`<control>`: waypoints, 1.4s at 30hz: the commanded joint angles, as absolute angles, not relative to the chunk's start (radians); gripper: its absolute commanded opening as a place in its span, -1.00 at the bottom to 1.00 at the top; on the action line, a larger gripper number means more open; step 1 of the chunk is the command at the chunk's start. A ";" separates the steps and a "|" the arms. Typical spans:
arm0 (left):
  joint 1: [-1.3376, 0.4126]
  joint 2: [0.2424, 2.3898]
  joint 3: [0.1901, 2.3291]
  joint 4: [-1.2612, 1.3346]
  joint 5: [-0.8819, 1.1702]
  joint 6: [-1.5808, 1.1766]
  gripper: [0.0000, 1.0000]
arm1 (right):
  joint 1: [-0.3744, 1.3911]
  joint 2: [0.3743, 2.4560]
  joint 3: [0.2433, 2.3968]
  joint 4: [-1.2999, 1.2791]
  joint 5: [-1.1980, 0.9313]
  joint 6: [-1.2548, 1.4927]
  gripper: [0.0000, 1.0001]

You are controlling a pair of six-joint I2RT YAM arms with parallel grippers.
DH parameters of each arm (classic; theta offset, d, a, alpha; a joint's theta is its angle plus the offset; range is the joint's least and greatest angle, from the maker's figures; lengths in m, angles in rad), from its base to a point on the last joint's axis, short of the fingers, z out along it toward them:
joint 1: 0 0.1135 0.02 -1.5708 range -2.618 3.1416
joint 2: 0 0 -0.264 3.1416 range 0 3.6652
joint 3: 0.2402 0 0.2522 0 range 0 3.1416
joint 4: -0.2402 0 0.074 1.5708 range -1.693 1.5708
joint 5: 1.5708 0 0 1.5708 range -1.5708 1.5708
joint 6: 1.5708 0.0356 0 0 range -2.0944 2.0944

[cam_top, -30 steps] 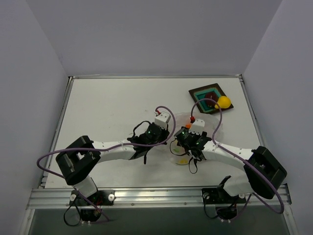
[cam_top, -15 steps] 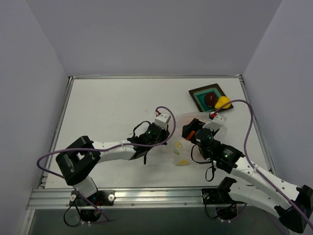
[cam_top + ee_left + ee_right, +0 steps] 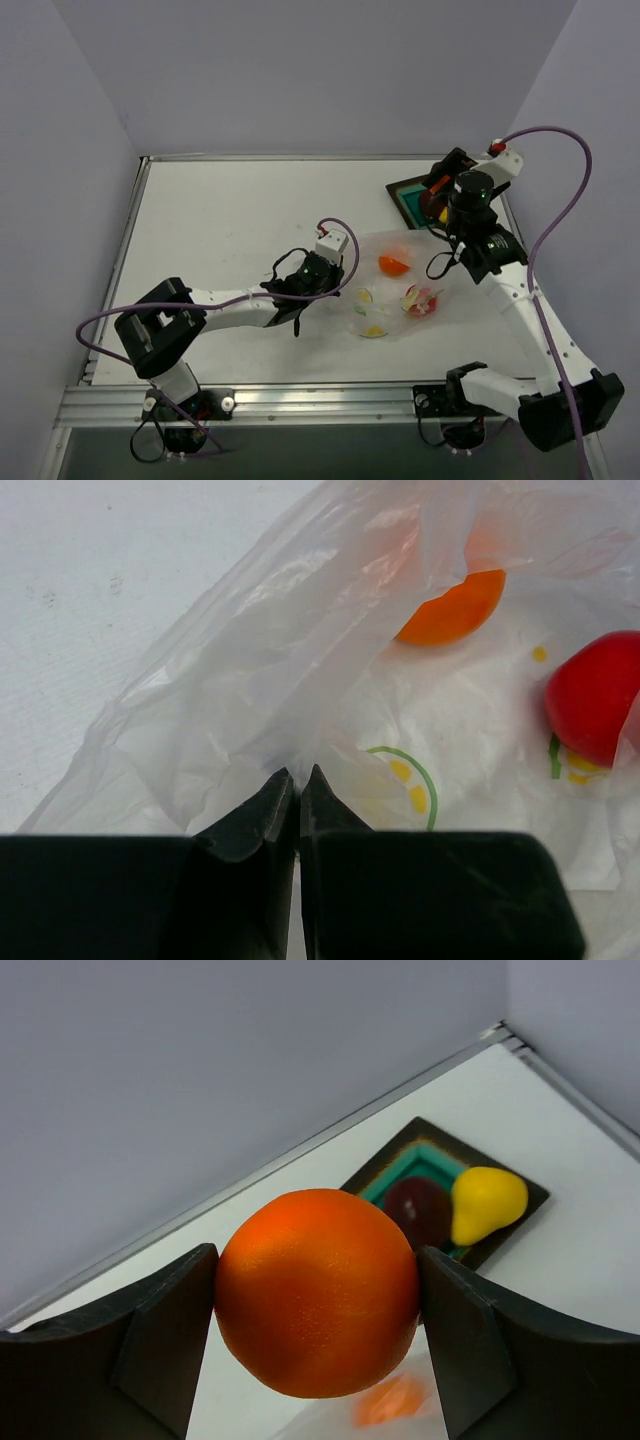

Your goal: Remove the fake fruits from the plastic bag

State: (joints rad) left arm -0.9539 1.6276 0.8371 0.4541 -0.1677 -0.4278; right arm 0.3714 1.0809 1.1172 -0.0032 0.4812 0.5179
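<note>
- My right end effector (image 3: 317, 1312) is gripping an orange (image 3: 317, 1290), one finger on each side, and holding it up in the air, well clear of the worktop (image 3: 230, 220).
- From the top cam, that arm is reaching out over the far right corner, with the orange hanging about over the tray (image 3: 383, 1157).
- The pear (image 3: 487, 1203) is lying on the tray, touching a dark red round thing (image 3: 418, 1210) right beside it. Can't tell what that one is.
- My left end effector (image 3: 297, 780) is closed, with the tips pinching a fold of the bag (image 3: 250, 680) at its left edge.
- The bag is lying crumpled on the worktop, right of centre, near the tray. Can't tell if they're touching.
- A second orange (image 3: 455, 608) is sitting inside the bag, showing through the plastic, toward the far side.
- A red fruit (image 3: 595, 695) is sitting in there too, apart from that orange and closer to the bag's right end.
- A printed citrus slice (image 3: 405, 775) is showing on the plastic just past my left fingertips.
</note>
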 commanded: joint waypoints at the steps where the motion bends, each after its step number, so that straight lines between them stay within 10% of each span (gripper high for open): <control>1: -0.943 1.634 0.873 0.431 -0.213 -0.419 -0.95 | 0.253 1.216 1.118 0.093 0.383 0.448 -0.22; 28: -0.930 1.641 0.853 0.471 -0.189 -0.364 -0.95 | 0.133 1.913 1.285 0.287 0.250 0.430 -0.13; 42: -0.933 1.660 0.862 0.477 -0.164 -0.383 -0.95 | 0.159 1.924 1.344 0.253 0.248 0.423 0.67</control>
State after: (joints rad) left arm -0.9337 1.6676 0.8371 0.4511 -0.1757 -0.3790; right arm 0.1402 1.9877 1.3289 0.2493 0.2447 0.4358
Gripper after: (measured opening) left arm 0.027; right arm 0.823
